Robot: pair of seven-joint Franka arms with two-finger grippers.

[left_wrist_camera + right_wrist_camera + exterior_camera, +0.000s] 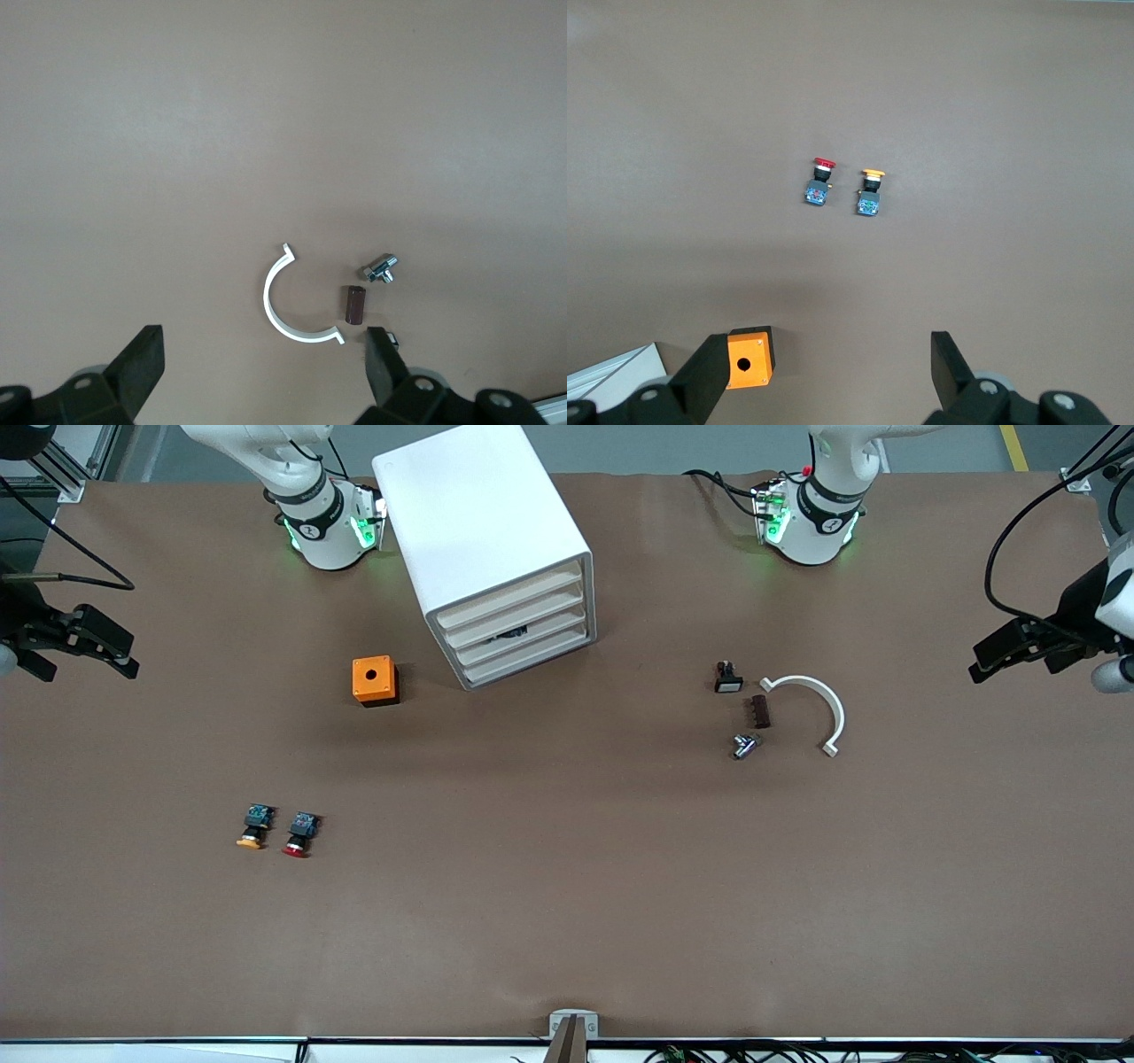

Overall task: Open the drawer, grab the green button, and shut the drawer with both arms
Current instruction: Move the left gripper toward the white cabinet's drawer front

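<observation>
Grippers wait spread and empty: left gripper (266, 372) over bare table beside a curved white clip (292, 305), right gripper (828, 376) off to the side of an orange box (749, 359). Third drawer (524, 641) is shut, something dark showing at its top edge; the button is hidden.

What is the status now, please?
Left gripper and right gripper open, waiting at table ends. Drawer shut; green button unseen. Nothing blocks cabinet front.

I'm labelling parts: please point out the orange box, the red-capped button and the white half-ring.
orange box (375, 679): front view, top face.
red-capped button (299, 836): front view, black body.
white half-ring (828, 701): front view, curved band.
</observation>
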